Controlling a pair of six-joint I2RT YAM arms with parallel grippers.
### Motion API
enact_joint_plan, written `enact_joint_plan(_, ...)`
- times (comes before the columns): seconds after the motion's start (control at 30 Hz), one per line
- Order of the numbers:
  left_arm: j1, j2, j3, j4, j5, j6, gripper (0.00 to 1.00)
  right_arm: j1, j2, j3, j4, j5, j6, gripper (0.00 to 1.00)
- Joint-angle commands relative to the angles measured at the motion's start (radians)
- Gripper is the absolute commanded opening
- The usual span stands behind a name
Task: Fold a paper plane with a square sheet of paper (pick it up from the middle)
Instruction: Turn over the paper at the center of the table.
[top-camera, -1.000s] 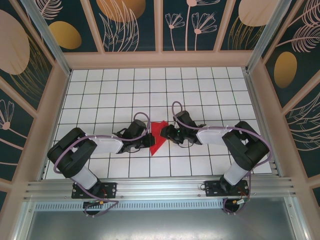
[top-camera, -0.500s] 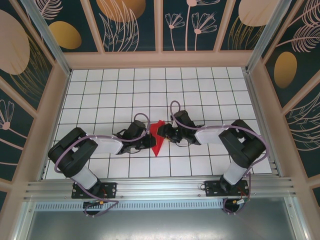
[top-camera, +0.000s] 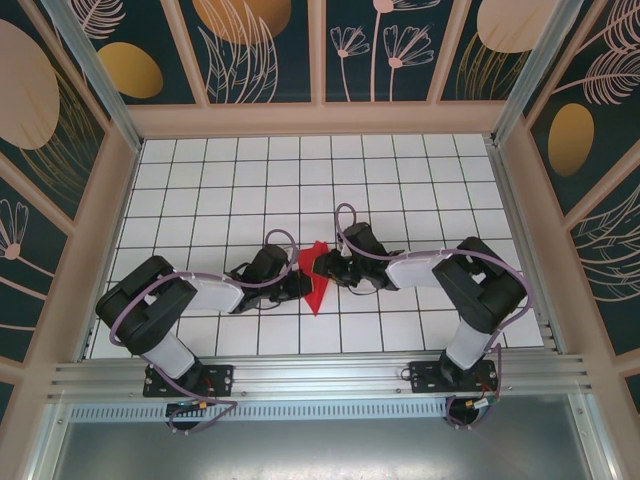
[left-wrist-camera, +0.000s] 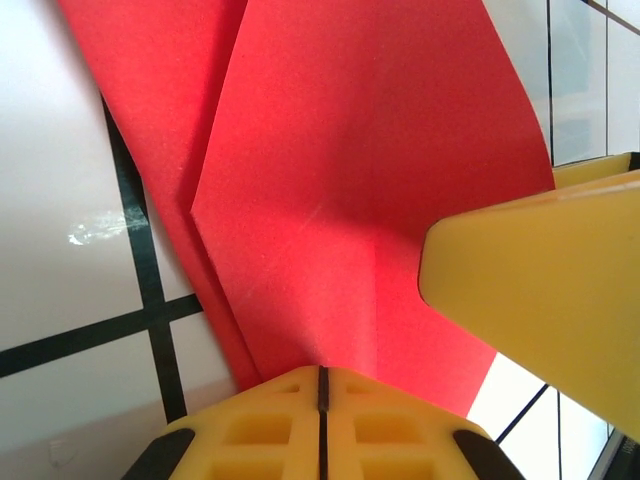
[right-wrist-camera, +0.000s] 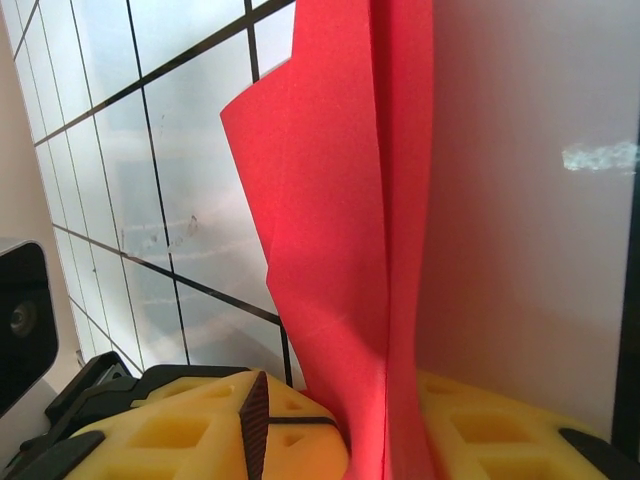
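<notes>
Both arms meet mid-table, and the red paper (top-camera: 316, 277) sits right between them, near the middle of the white grid-tiled table (top-camera: 400, 180), already creased into a narrow pointed shape with its tip aimed toward the near edge. The left pincer (top-camera: 300, 286) comes in from the left and, up close in the left wrist view, its yellow pads are pressed tight together on the lower edge of the folded sheet, layers fanning away above the clamp. The right pincer (top-camera: 322, 268) reaches in from the opposite side; in its own view the paper stands upright in the gap of the right pincer (right-wrist-camera: 385, 432), but I cannot tell whether those pads truly squeeze it
</notes>
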Motion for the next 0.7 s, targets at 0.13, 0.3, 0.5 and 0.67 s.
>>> enact_joint_plan(0.13, -0.001, -0.016, -0.032, 0.057, 0.041, -0.034, 0.07, 0.008, 0.041, 0.043, -0.001, 0.021, -0.058, 0.32)
enact_joint_plan(0.3, 0.0, -0.017, -0.041, 0.067, 0.046, -0.038, 0.06, 0.0, 0.073, 0.065, -0.002, -0.019, -0.106, 0.26)
enact_joint_plan(0.5, -0.001, -0.027, -0.049, 0.073, 0.044, -0.045, 0.06, -0.018, 0.09, 0.08, -0.016, -0.063, -0.161, 0.18)
enact_joint_plan(0.67, -0.001, -0.079, -0.053, 0.084, 0.051, -0.045, 0.09, -0.034, 0.049, 0.093, -0.049, -0.074, -0.201, 0.08)
